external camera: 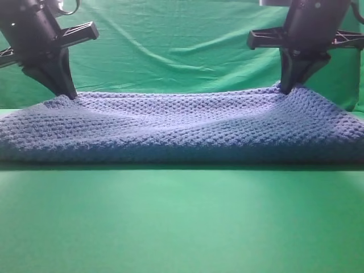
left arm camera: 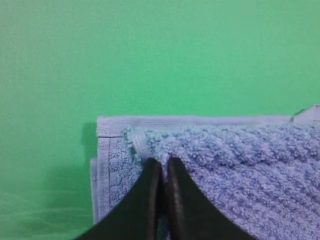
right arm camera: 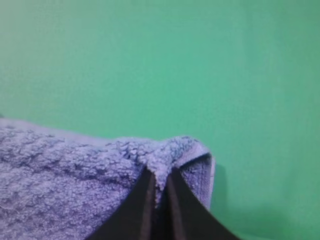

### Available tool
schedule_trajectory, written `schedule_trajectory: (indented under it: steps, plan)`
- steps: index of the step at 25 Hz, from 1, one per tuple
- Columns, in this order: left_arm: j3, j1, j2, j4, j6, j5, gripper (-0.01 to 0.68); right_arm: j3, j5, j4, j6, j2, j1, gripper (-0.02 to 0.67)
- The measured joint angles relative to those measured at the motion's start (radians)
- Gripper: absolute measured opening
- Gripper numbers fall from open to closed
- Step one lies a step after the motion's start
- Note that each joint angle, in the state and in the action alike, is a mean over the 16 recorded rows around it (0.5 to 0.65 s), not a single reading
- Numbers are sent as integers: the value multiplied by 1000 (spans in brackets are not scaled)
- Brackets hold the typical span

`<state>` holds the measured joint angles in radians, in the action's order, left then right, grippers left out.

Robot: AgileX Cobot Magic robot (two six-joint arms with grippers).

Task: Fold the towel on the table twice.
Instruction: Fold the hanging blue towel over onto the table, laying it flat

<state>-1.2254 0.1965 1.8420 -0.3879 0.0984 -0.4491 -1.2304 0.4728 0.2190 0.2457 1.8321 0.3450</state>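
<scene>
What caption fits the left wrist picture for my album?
The left claw pinches the top layer of the blue towel near its corner, over the green table.

both ends of the towel (external camera: pixel 182 128) run off the high view's sides; each arm is cropped at the top; wrist views are soft and blurred.

I see the towel (external camera: pixel 182 128) lying across the middle of the table (external camera: pixel 182 227), folded over itself, its upper layer on the lower one. My left gripper (external camera: pixel 71 94) sits at its far left corner, my right gripper (external camera: pixel 284 89) at its far right corner. The backdrop (external camera: pixel 182 51) hangs behind. In the wrist views each corner seems pinched between the fingers.
</scene>
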Motion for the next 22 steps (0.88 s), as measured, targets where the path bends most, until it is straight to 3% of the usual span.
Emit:
schedule_trajectory:
  steps: [7,12,16,22]
  plan:
    - [-10,-2,-5,58,0,-40,367,-11,19,4,-1,-16,-2,396]
    - [-53,-3,-46,93,0,-150,479,-40,104,6,-1,-81,-3,525]
    - [-117,-3,-98,102,0,-287,423,-69,201,5,-1,-170,-3,494]
    - [-229,-3,-208,98,0,-497,190,-106,352,0,-1,-351,-3,269]
